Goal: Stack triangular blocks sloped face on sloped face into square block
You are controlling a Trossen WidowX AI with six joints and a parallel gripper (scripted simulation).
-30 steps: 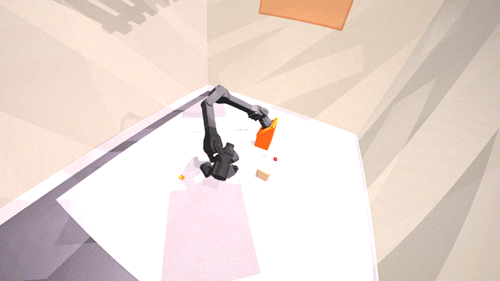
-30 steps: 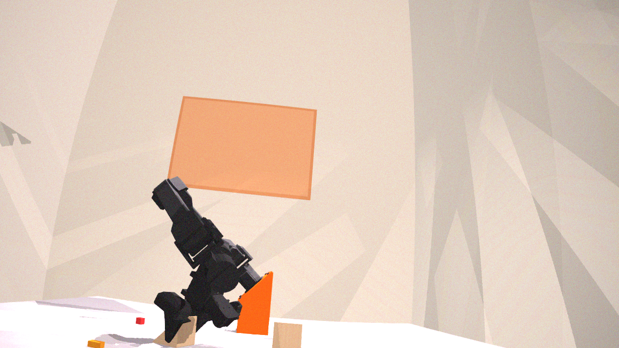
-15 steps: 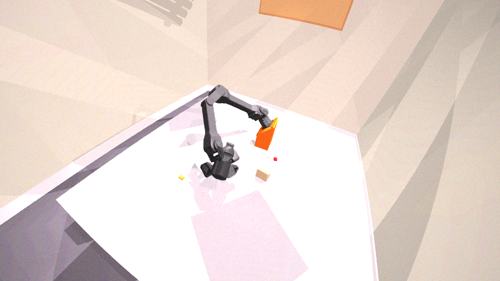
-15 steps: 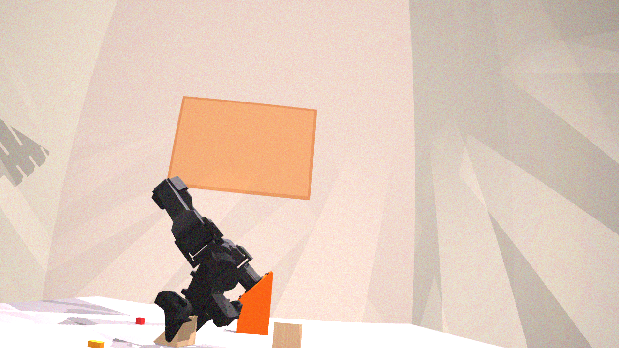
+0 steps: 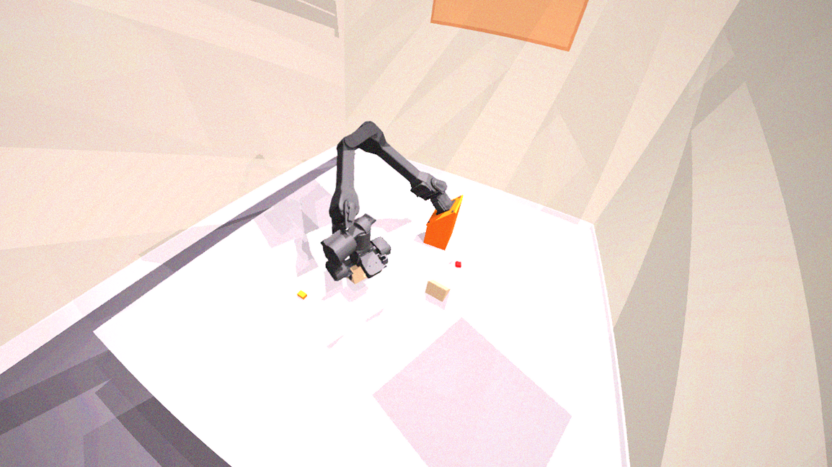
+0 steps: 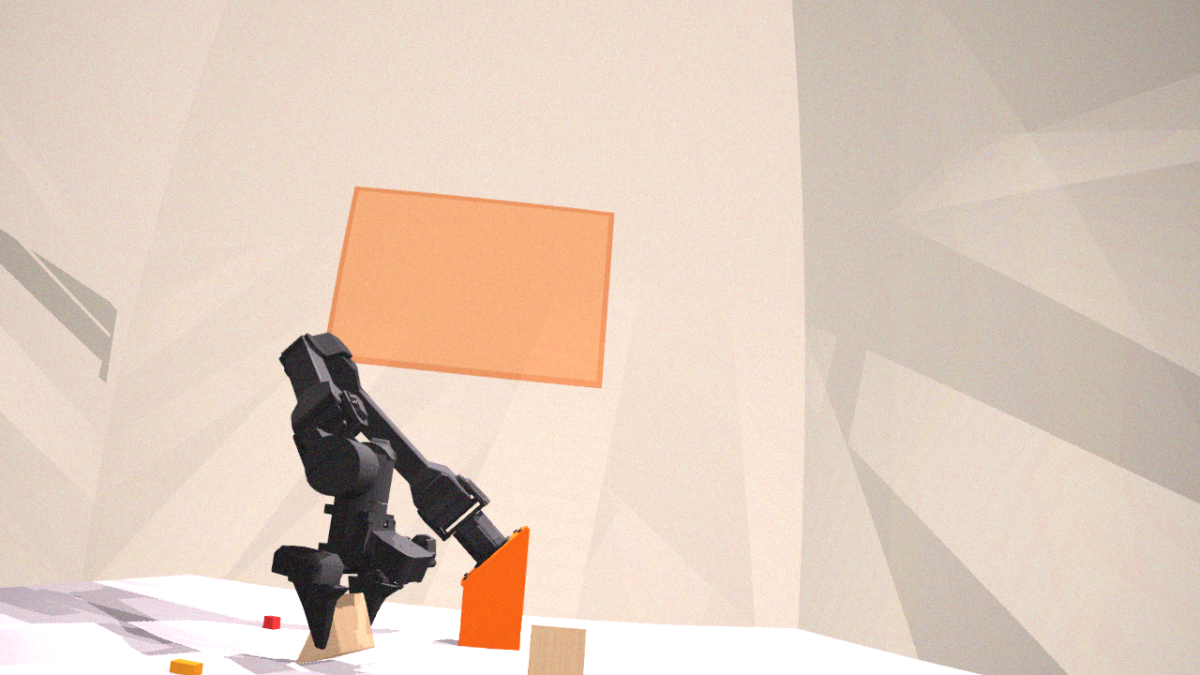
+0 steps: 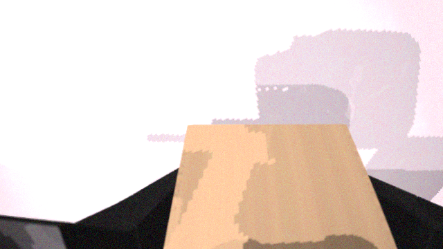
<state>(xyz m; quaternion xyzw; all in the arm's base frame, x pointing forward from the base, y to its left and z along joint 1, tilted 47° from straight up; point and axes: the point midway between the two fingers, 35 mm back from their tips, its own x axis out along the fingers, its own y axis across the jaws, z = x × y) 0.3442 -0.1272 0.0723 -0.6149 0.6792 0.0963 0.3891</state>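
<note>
One pale wooden triangular block (image 5: 357, 274) (image 6: 351, 625) (image 7: 297, 194) is held between the two black fingers of my gripper (image 5: 356, 276) (image 6: 346, 636) (image 7: 264, 176), which is shut on it. In the exterior view the held block looks tilted, its right lower corner higher than its left one; whether its low edge touches the table cannot be told. In the wrist view one broad face fills the lower middle, with a finger at each side. The other triangular block (image 5: 437, 290) (image 6: 557, 651) stands apart on the table; the bottom of the exterior view cuts it off.
The arm rises from an orange slanted stand (image 5: 441, 230) (image 6: 491, 604). A small red cube (image 5: 457, 264) (image 6: 272, 622) lies between the stand and the free block in the top view. A small orange-yellow block (image 5: 302, 294) (image 6: 186, 667) lies left of the gripper. Shadows cross the table.
</note>
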